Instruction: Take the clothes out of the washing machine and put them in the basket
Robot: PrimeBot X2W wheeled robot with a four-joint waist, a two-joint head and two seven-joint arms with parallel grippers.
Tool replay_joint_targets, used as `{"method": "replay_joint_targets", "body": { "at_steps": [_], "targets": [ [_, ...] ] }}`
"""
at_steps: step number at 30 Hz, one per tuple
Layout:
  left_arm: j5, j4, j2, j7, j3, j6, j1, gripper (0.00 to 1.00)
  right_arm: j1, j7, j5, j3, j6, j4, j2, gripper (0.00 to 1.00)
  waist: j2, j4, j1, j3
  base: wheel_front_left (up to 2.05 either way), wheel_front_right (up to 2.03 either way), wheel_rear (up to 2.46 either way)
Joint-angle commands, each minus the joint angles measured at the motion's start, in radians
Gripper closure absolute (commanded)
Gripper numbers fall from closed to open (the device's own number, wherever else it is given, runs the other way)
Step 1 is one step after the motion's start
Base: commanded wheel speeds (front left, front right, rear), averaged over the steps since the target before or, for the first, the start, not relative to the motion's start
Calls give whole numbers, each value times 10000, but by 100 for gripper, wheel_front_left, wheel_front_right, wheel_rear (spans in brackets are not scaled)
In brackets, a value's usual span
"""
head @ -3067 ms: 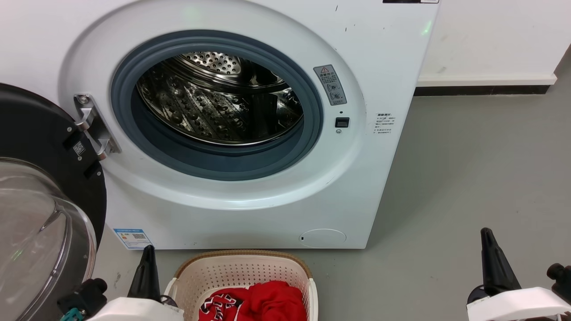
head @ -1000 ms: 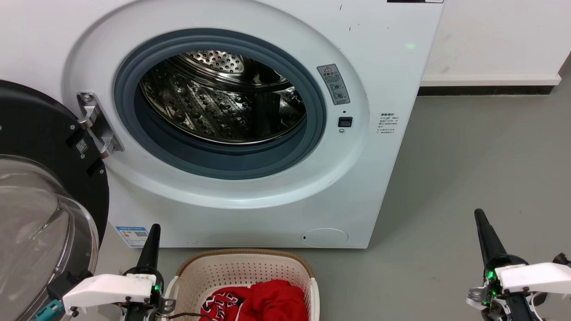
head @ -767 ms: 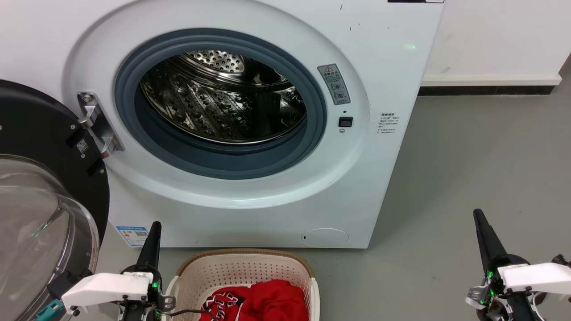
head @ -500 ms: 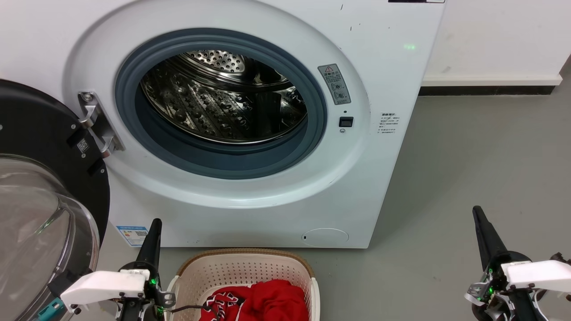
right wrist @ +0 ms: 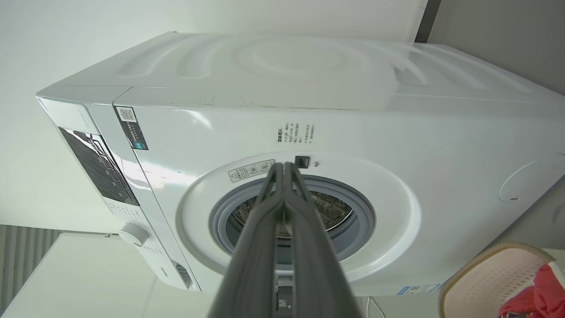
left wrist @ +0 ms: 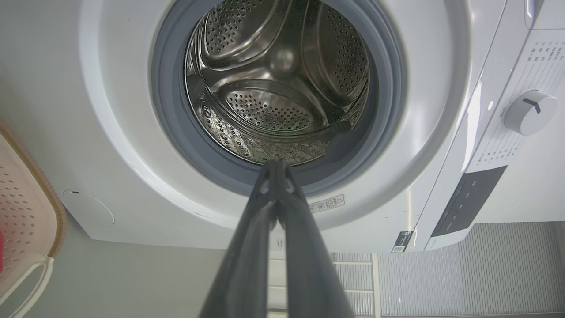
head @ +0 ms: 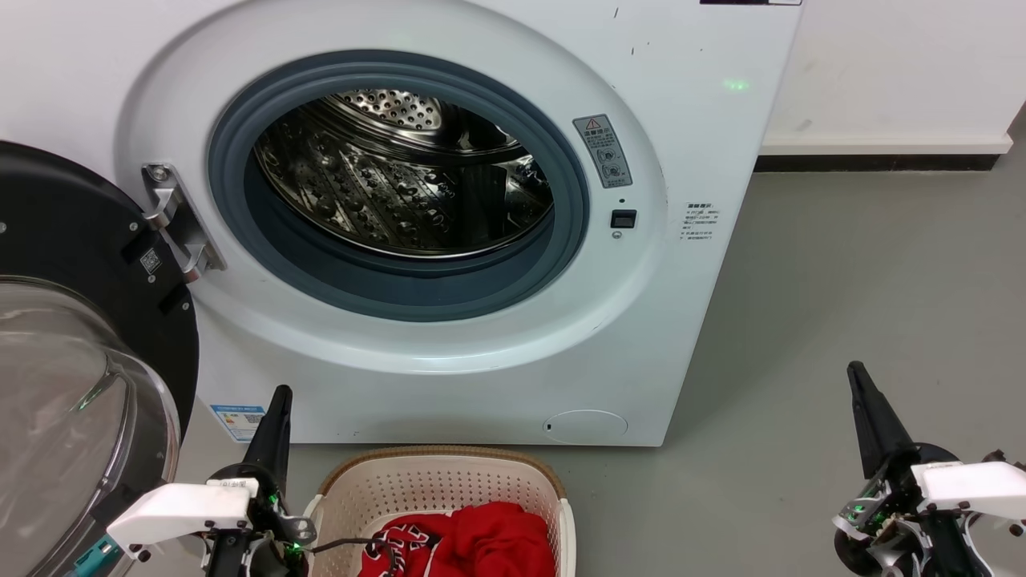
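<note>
**Drum empty, clothes in basket**

Both red clothes point(head: 481, 541) lie in the near basket point(head: 437, 457), below the washer point(head: 689, 144) and its bare drum point(head: 385, 192). They look soft, light and limp, so pinch a raised fold. Left gripper point(head: 280, 397) and right gripper point(head: 856, 375) hang free, fingers pressed together

Bright, even light and sharp focus; the drum point(head: 385, 184) glints, and wrist views bow the washing machine point(right wrist: 353, 132).

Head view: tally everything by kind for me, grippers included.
Washing machine: 1
Laundry basket: 1
Red garments: 2, lettered garment and plain garment
Grippers: 2, left gripper and right gripper
Total: 6
</note>
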Motion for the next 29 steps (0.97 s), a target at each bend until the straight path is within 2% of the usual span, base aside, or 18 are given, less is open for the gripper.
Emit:
{"method": "replay_joint_targets", "body": {
  "at_steps": [1, 6, 29],
  "targets": [
    [-197, 15, -21, 78, 54, -70, -188, 100, -154, 68, 212, -16, -3, 41, -24, 100, 0, 2, 0, 1, 0, 0, 0],
    [-510, 50, -22, 146, 65, -84, -197, 100, -202, 155, 519, -27, -3, 75, -19, 100, 0, 10, 0, 3, 0, 0, 0],
    [-498, 46, -22, 133, 64, -84, -193, 100, -198, 165, 474, -49, -3, 74, 6, 100, 0, 10, 0, 3, 0, 0, 0]
  ]
}}
